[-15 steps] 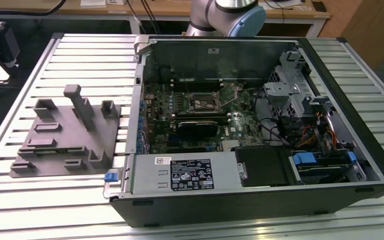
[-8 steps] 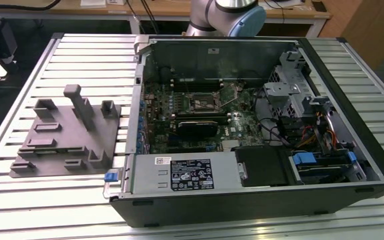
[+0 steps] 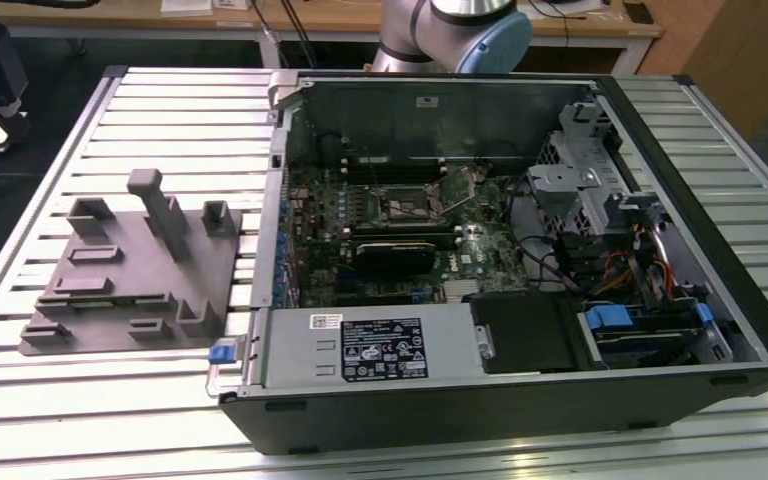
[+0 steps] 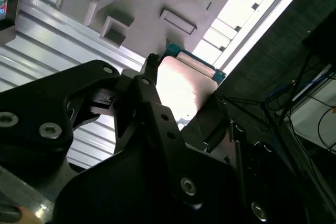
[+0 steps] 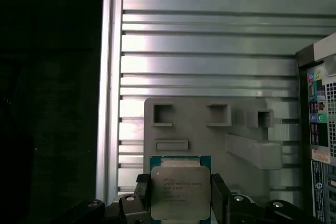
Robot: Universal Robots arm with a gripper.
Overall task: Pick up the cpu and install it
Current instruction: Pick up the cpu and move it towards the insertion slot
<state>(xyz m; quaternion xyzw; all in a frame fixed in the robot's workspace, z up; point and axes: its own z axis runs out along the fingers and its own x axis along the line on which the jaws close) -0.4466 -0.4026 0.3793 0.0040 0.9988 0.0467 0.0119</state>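
Observation:
The cpu (image 5: 180, 191) is a flat square chip with a pale metal top and a green edge, also seen in the second wrist view (image 4: 185, 80). My gripper (image 5: 180, 196) is shut on the cpu, one dark finger (image 5: 142, 190) on each of two opposite sides; the second wrist view shows the same grip (image 4: 184, 92). The chip hangs well above the grey plastic tray (image 5: 210, 145). The dark square socket frame (image 3: 402, 204) sits on the motherboard inside the open computer case (image 3: 518, 400).
The grey tray (image 3: 117, 300) with upright blocks lies on the slatted metal table (image 3: 37, 400), at the exterior view's left of the case. Drive cages and cables (image 3: 611, 250) crowd the case's other side. The arm's base (image 3: 451, 30) stands behind the case.

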